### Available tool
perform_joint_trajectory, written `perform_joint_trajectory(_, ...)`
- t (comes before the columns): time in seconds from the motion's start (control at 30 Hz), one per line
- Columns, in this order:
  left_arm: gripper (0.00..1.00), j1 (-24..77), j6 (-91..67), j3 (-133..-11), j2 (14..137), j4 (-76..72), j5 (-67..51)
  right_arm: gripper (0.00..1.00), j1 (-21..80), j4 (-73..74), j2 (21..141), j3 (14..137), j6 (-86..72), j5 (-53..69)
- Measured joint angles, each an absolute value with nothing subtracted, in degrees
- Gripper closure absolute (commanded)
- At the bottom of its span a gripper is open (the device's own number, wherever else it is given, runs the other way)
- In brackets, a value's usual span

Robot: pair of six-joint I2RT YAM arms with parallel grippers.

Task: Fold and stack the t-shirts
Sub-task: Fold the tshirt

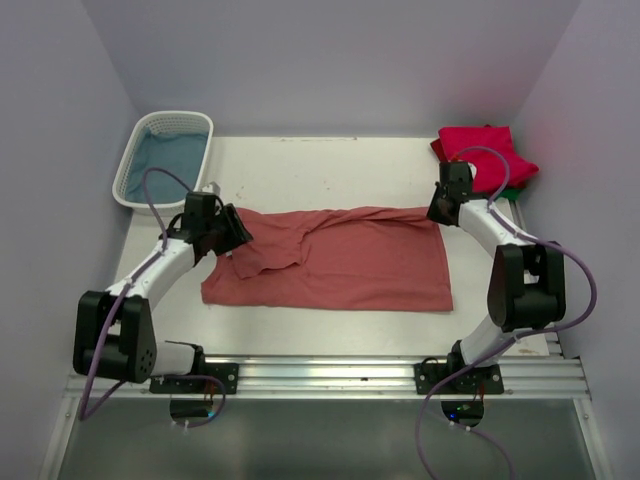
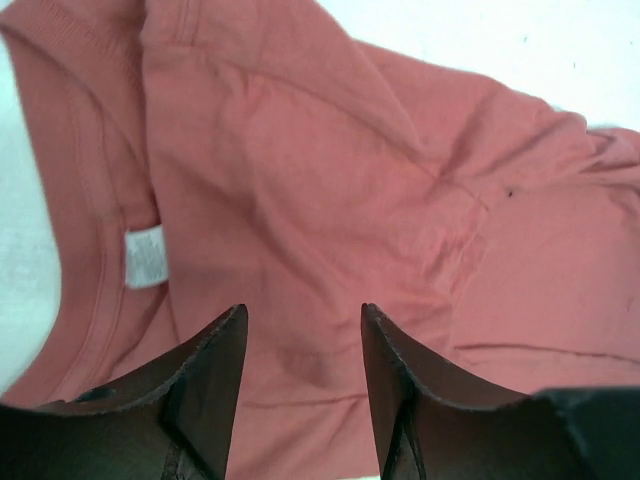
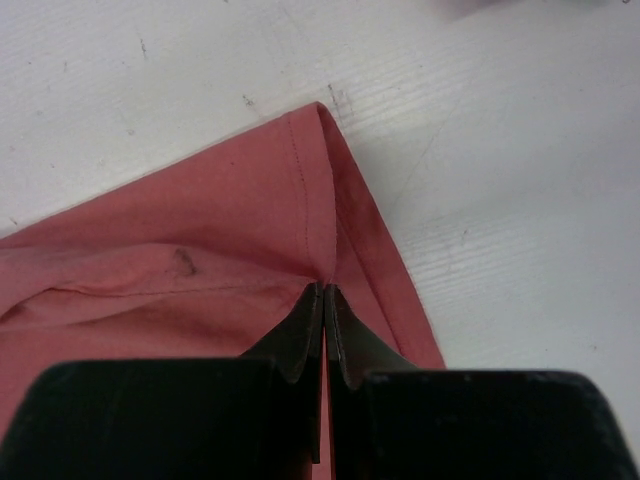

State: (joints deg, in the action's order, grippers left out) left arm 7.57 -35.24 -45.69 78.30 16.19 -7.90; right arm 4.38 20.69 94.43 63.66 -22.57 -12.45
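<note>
Right wrist: right jaws clamp salmon shirt (image 3: 200, 230) hem corner; left wrist: left jaws wide over collar (image 2: 98, 215); table (image 3: 500, 150) alongside.

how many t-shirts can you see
3: salmon shirt spread mid-table, crimson shirt folded far right, green shirt edge under it. Blue cloth in the basket may be more.

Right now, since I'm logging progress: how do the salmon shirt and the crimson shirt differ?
The salmon shirt lies spread across the table, only partly folded; the crimson shirt sits folded compact in the far right corner. The salmon shirt is duller and covers far more area than the crimson shirt. The right gripper pinches the salmon shirt's hem; no gripper holds the crimson shirt. Both are plain reddish cloth.
</note>
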Motion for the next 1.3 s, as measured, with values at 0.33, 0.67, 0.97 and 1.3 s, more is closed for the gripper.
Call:
perform_joint_trajectory(0.33, 0.50, 7.70, -36.95, -35.81, 70.04, 20.25, -6.22, 1.00, 4.38, 18.92, 94.43, 63.55, -23.07, -11.22)
perform_joint_trajectory(0.67, 0.56, 7.70, -37.95, -32.88, 71.59, 17.85, -6.70, 1.00, 4.38, 17.96, 94.43, 62.43, -23.18, -10.76)
perform_joint_trajectory(0.97, 0.58, 7.79, -37.95, -32.88, 73.28, 15.42, -7.05, 1.00, 4.38, 17.96, 94.43, 62.35, -23.16, -10.79)
perform_joint_trajectory(1.3, 1.00, 7.84, -38.17, -32.88, 76.12, 14.92, -6.94, 1.00, 4.38, 17.96, 94.43, 62.35, -23.18, -10.79)
